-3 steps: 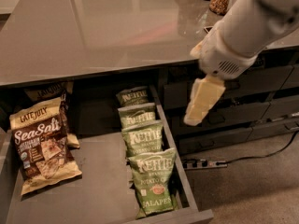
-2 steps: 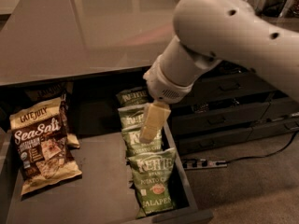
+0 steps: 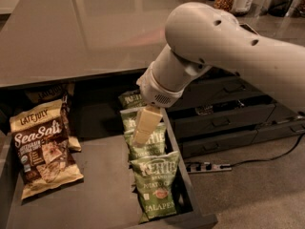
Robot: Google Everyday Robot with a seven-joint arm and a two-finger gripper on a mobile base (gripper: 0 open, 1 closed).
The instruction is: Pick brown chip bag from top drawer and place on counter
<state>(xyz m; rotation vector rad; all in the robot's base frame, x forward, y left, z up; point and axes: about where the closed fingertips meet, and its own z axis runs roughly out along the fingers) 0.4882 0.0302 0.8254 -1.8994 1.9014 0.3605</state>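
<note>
Cream plastic, the gripper [image 3: 144, 126] hung at the end of the pale grey arm [image 3: 214, 46], pointing down over the row of green Kettle bags [image 3: 155, 182] along the right side of the top drawer [image 3: 100, 185]. Whether it was spread or closed could not be told, and it carried nothing that could be seen. The brown chip bag [image 3: 43, 154] stood leaning back in the drawer at the far left, well apart from the gripper, its "Sea Salt" panel facing up. Another bag [image 3: 47, 93] sat behind it in shadow under the edge of the counter [image 3: 71, 27]. To the right were narrower drawer fronts [image 3: 219, 123], and a power strip [image 3: 207, 167] lay on the floor.
</note>
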